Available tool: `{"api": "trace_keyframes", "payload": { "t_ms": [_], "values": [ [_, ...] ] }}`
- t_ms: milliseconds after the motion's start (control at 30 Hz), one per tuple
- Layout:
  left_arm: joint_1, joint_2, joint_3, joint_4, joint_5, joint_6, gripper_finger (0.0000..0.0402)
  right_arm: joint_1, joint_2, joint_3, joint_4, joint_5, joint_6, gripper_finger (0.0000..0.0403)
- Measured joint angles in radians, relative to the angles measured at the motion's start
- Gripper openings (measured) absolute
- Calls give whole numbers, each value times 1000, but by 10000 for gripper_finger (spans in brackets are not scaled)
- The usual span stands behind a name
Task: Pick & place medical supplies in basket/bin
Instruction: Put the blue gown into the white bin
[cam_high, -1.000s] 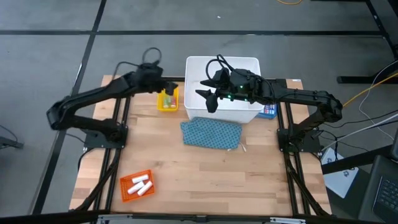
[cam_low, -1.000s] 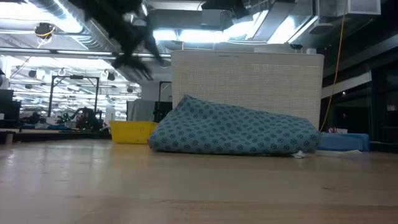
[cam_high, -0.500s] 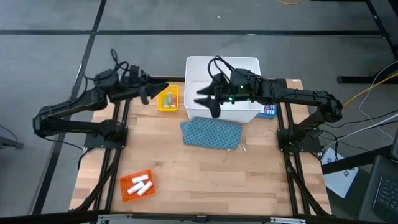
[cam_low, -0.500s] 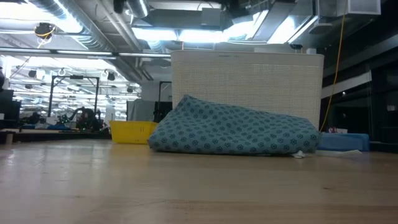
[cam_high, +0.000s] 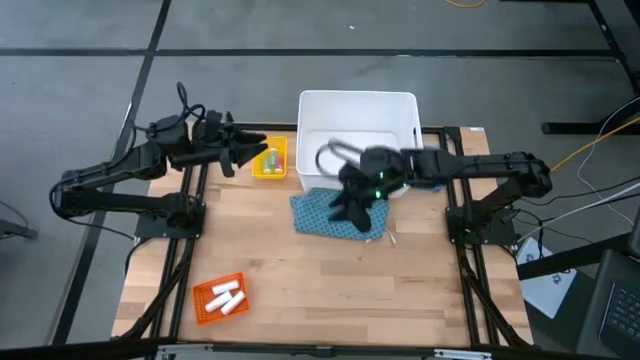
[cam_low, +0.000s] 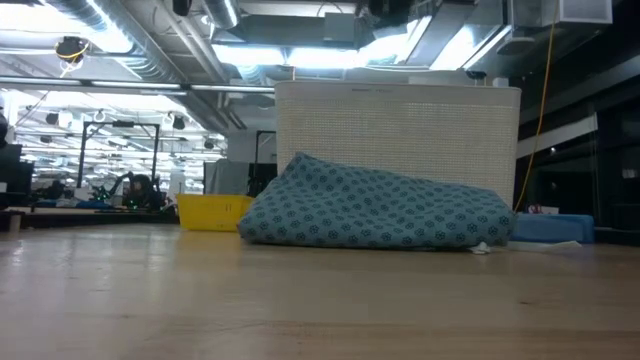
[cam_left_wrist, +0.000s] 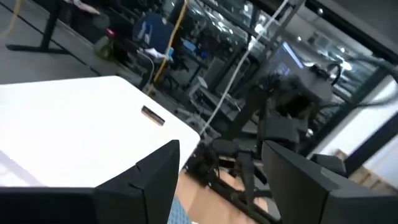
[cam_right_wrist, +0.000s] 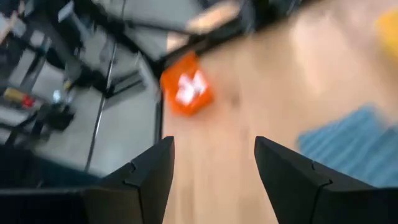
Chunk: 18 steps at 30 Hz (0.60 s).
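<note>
right gripper (cam_high: 352, 208) — fingers spread — above teal pouch (cam_high: 330, 219) (by white bin (cam_high: 358, 105)).

A lab hall: exposed ceiling ducts (cam_low: 150, 50), distant workbenches (cam_low: 90, 205), monitors (cam_left_wrist: 292, 59).

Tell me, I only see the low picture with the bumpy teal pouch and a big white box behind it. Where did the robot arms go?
Observer: The right gripper hangs over the teal pouch, fingers open.
Child: And the other one?
Observer: The left gripper is open too, up beside the yellow tray at the table's far left.
Child: Where are the white rolls?
Observer: Three white rolls lie in an orange tray at the near left corner.
</note>
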Motion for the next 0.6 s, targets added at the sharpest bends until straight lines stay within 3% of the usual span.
{"api": "trace_keyframes", "payload": {
  "t_ms": [167,467,600],
  "values": [
    [0,18,0,-7,58,7,223,104,10,-30,-63,12,100,224],
    [-15,23,1,-147,143,151,223,285,112,-48,-275,380,318,224],
    [-63,30,1,-242,141,186,223,316,122,-48,-290,448,447,224]
  ]
}}
